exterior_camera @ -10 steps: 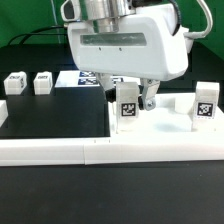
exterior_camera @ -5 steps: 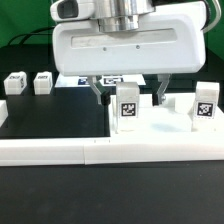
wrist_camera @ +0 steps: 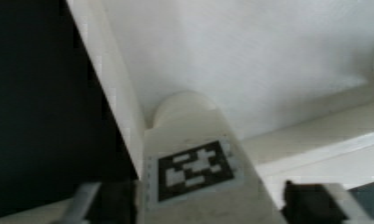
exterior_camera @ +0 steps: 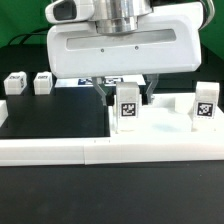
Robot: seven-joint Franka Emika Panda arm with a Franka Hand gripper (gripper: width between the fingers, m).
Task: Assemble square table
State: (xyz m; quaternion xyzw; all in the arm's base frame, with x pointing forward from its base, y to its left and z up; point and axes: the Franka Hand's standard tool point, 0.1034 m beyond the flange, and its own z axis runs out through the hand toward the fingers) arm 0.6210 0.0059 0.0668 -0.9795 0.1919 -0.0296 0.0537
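Square table leg post (exterior_camera: 128, 110) stands upright at frame centre. We find the gripper (exterior_camera: 128, 96) unclenched, straddling it; grasp pending, we judge: keep closing.

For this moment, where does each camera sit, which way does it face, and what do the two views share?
Exterior view: off the arm, set low, facing across the border wall at the slab; the gripper hangs in its upper half.
Wrist view: on the wrist, looking down between the fingers onto a leg post.
Shared: that leg post, the slab, the open gripper.
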